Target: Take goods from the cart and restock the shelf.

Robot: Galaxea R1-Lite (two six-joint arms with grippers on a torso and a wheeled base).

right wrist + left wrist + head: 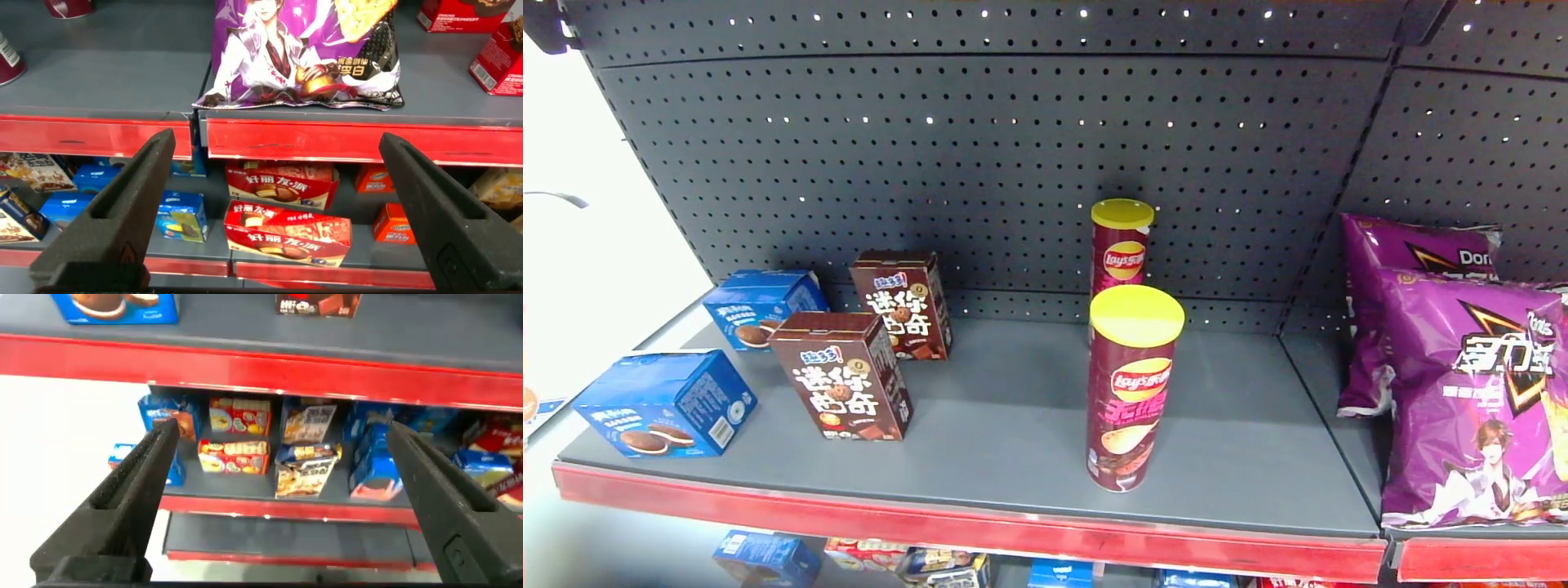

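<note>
Shelf [1013,441] is showing lots of bare room to fill, and left tool [282,431] and right tool [278,139] are hanging open, empty.

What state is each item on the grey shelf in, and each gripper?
front chip can: upright, lid on
rear chip can: upright, lid on
front brown box: upright, closed
rear brown box: upright, closed
front blue box: lying flat, closed
rear blue box: lying flat, closed
purple bags: propped up, unopened
left gripper: jaws open, empty
right gripper: jaws open, empty
</note>
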